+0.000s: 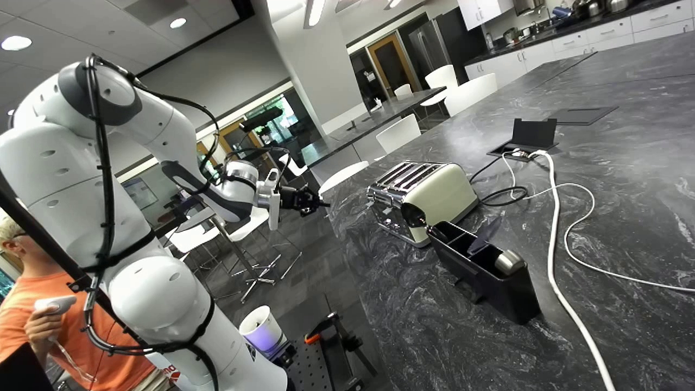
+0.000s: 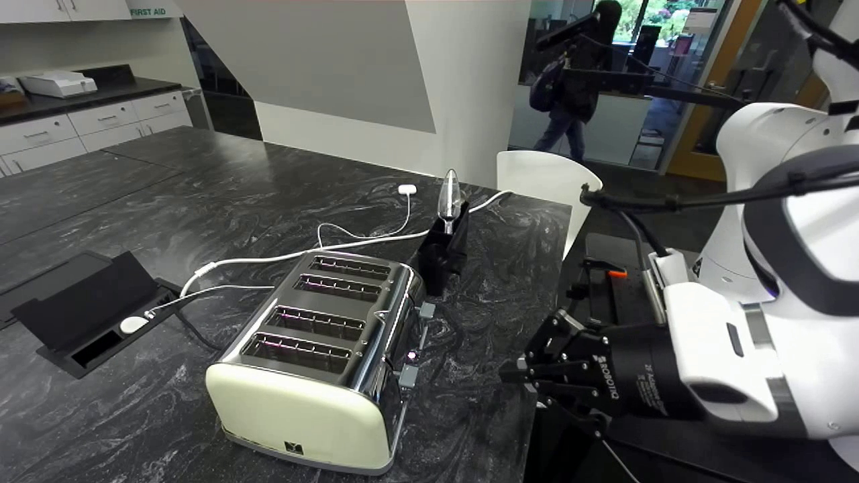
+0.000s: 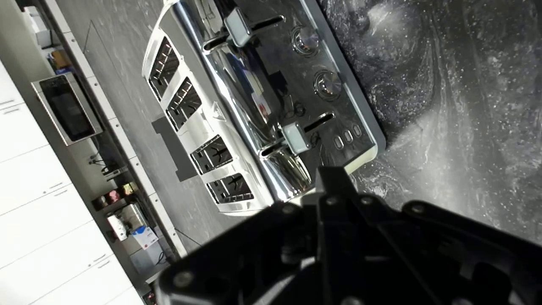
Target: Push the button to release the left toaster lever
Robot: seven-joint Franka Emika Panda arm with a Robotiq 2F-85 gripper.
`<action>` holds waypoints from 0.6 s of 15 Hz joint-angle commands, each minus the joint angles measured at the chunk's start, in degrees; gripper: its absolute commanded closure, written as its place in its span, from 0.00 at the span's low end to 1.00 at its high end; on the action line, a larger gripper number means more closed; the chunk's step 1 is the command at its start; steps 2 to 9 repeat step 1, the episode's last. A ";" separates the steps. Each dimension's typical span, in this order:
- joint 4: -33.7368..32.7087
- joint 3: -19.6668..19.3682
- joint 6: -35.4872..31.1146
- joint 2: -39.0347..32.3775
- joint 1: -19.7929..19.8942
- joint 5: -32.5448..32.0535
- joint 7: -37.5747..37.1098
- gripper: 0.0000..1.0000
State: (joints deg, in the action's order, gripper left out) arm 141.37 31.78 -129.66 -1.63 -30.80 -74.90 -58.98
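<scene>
The silver-and-cream toaster [image 1: 445,195] stands on the dark marbled counter; it also shows in the other views [image 2: 295,412] [image 3: 230,95]. In the wrist view its front face has a left lever [image 3: 296,139] near one cream end and a right lever [image 3: 238,28] at the far side. Small oval buttons [image 3: 348,136] sit below the left lever; two round dials [image 3: 327,84] lie between. A small light [image 2: 411,355] glows by the left lever. My gripper [image 2: 515,371] is shut and empty, apart from the toaster's front at the counter edge; its tips also show elsewhere [image 1: 321,205] [image 3: 336,171].
A black divided caddy [image 1: 488,277] with utensils stands close beside the toaster's right end [image 2: 439,261]. A flip-up outlet box [image 2: 74,308] with white cables [image 1: 553,244] and a black cord lies behind it. A person in orange [image 1: 92,336] stands behind the arm.
</scene>
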 commanded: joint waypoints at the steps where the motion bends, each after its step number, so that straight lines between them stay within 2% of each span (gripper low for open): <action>1: 4.38 -1.45 -7.52 7.33 1.53 2.89 1.29 1.00; 9: 4.38 -1.45 -7.52 7.33 1.53 2.89 1.29 1.00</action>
